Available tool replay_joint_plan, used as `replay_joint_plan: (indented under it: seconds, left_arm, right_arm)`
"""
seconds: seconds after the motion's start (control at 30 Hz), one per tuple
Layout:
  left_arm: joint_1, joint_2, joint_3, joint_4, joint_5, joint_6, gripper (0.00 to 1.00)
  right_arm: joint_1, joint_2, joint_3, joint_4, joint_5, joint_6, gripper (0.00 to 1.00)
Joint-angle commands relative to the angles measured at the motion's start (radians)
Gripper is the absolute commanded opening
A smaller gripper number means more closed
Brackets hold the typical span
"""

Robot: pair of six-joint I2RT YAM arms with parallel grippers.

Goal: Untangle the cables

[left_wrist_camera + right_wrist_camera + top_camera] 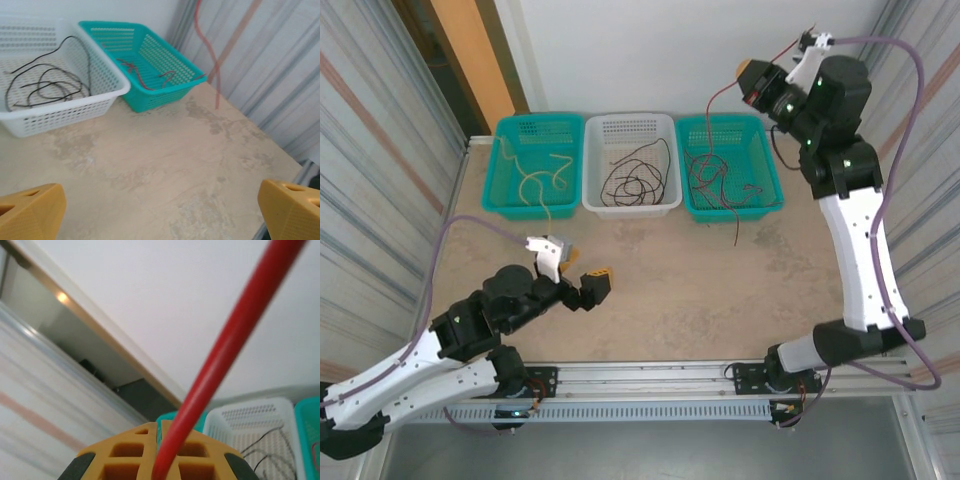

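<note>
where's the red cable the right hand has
In the top view the red cable hangs from the raised right hand at the far right, trailing down into the right-hand teal basket beside the white basket.

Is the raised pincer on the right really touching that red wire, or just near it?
Touching. The right wrist view shows the red wire running down into the seam between the closed yellow fingers of the right pincer, pinched there.
</note>
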Motion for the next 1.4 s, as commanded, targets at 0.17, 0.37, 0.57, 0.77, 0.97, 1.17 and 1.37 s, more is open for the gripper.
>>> replay_joint_plan:
  seconds: [0.17, 0.37, 0.57, 0.77, 0.97, 1.17, 1.37]
  left_arm:
    - [0.157, 0.067, -0.040, -0.016, 0.062, -0.087, 0.97]
    - [0.254, 0.126, -0.038, 0.018, 0.139, -0.097, 0.96]
    - [0.272, 0.162, -0.018, 0.007, 0.151, -0.094, 0.95]
    - [0.272, 0.165, 0.008, -0.018, 0.149, -0.088, 0.95]
    - [0.272, 0.152, 0.013, -0.028, 0.146, -0.096, 0.94]
    - [0.273, 0.113, 0.013, -0.082, 0.130, -0.112, 0.94]
    - [0.274, 0.099, 0.023, -0.106, 0.107, -0.119, 0.97]
  right_arm:
    - [-0.135, 0.278, 0.244, -0.022, -0.083, -0.052, 0.00]
    - [-0.189, 0.431, 0.349, -0.047, -0.094, -0.049, 0.00]
    - [-0.206, 0.488, 0.284, -0.065, -0.101, -0.074, 0.00]
    - [-0.207, 0.481, 0.129, -0.049, -0.065, -0.104, 0.02]
    - [-0.207, 0.496, 0.099, -0.109, -0.063, -0.127, 0.40]
    - [-0.206, 0.478, 0.105, -0.190, -0.066, -0.145, 0.77]
    - [-0.159, 0.305, -0.012, -0.259, 0.051, -0.219, 0.77]
